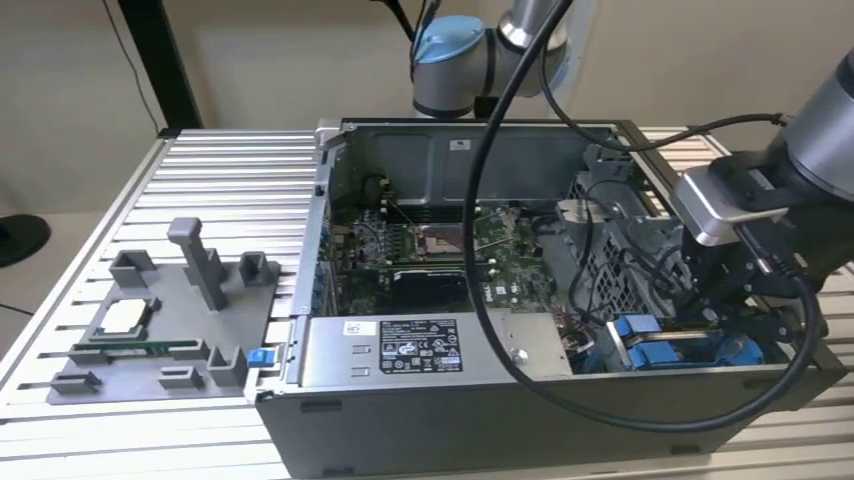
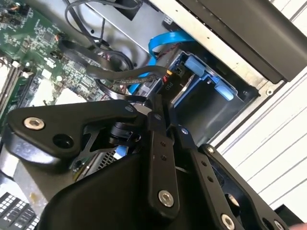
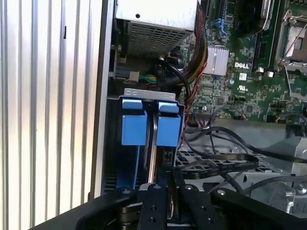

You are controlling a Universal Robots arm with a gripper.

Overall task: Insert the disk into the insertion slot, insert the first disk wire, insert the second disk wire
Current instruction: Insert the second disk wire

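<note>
The open grey computer case (image 1: 441, 420) stands on a slatted table. Its insertion slot (image 3: 148, 94) is a metal bay at the corner on the exterior view's right. The disk (image 3: 153, 139) sits on edge in this bay, its blue carrier tabs (image 3: 134, 123) flanking a thin silver edge. These tabs also show in the exterior view (image 1: 638, 328) and the second wrist view (image 2: 207, 73). My gripper (image 3: 165, 175) reaches down over the disk's end (image 1: 731, 322). Its black fingers (image 2: 156, 139) are drawn together on a small black connector of a disk wire (image 2: 168, 86). The contact point is partly hidden.
A grey labelled power-supply box (image 1: 414, 345) lies along the case's front beside the bay. Behind it is the green motherboard (image 1: 427, 250). Loose black cables (image 1: 601, 260) and a blue flat cable (image 2: 163, 42) crowd the bay. A grey fixture (image 1: 160, 330) sits at the exterior view's left.
</note>
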